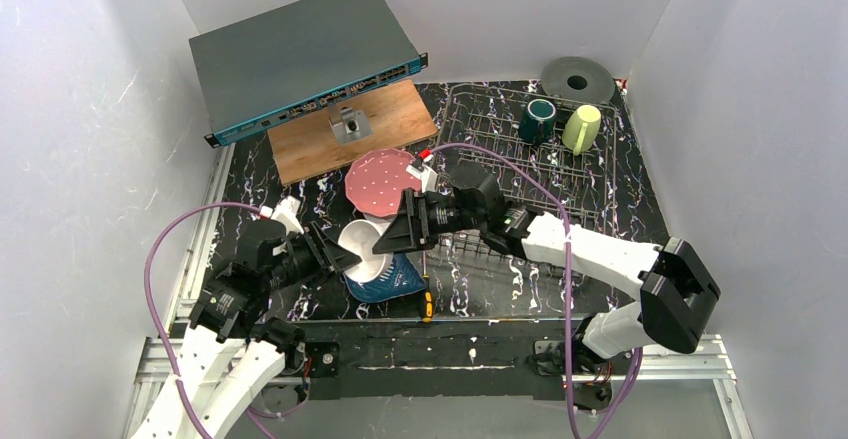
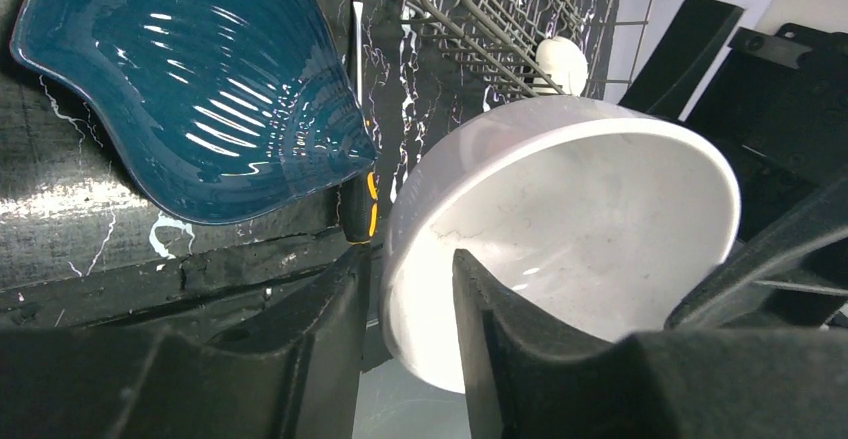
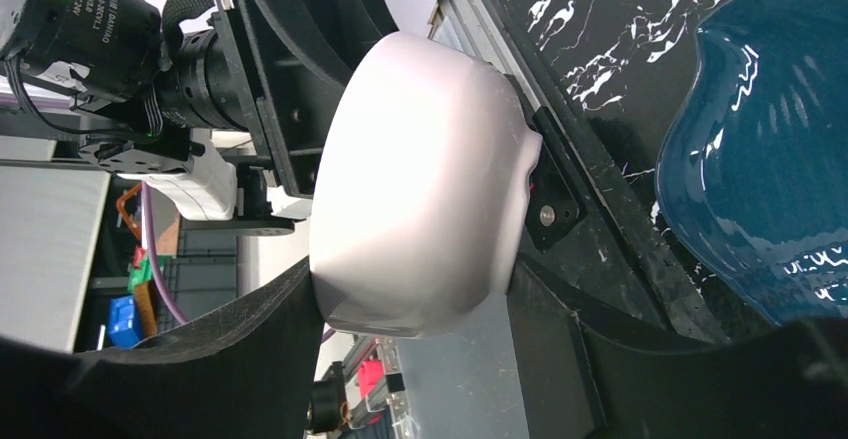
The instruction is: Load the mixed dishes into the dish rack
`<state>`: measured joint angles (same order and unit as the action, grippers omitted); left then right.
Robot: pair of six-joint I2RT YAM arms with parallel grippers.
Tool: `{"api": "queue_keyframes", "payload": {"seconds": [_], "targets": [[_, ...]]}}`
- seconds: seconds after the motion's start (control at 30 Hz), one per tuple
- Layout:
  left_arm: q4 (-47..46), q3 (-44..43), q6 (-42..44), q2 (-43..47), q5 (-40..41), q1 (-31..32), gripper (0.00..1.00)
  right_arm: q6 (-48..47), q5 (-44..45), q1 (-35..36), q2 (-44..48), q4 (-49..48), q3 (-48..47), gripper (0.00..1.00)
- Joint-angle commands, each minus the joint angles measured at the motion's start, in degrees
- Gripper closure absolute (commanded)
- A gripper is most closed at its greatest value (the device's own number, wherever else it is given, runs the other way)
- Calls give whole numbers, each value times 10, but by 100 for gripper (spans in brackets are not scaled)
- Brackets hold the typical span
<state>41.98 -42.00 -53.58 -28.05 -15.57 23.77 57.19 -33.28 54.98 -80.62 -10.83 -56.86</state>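
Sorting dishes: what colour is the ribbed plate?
Dark blue; the plate shows best in left wrist view.

At lower centre of the frame, the white bowl point(image 1: 366, 255) is tilted on edge over the dark blue plate point(image 1: 396, 284), with the left gripper point(image 1: 335, 249) at its left side and the right gripper point(image 1: 386, 239) at its right side. The pink white-dotted plate point(image 1: 380, 181) sits just above them, between the wooden board point(image 1: 310, 144) and the dish rack point(image 1: 490, 129). At upper right, the rack holds the dark teal mug point(image 1: 538, 119) and the pale yellow-green mug point(image 1: 581, 129).
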Motion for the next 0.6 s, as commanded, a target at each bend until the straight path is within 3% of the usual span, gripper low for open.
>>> {"api": "queue_keyframes", "payload": {"seconds": [0.0, 0.13, 0.4, 0.57], "targets": [[0, -22, 5, -6, -6, 2, 63, 38, -18, -3, 12, -93, 6, 99], [4, -30, 10, -8, -5, 1, 51, 50, -17, -12, 14, -99, 14, 99], [31, -59, 48, -12, 10, 1, 11, 60, -18, -46, 36, -104, 50, 99], [54, -96, 74, -18, 23, 1, 2, 55, -24, -85, 59, -90, 68, 99]]}}
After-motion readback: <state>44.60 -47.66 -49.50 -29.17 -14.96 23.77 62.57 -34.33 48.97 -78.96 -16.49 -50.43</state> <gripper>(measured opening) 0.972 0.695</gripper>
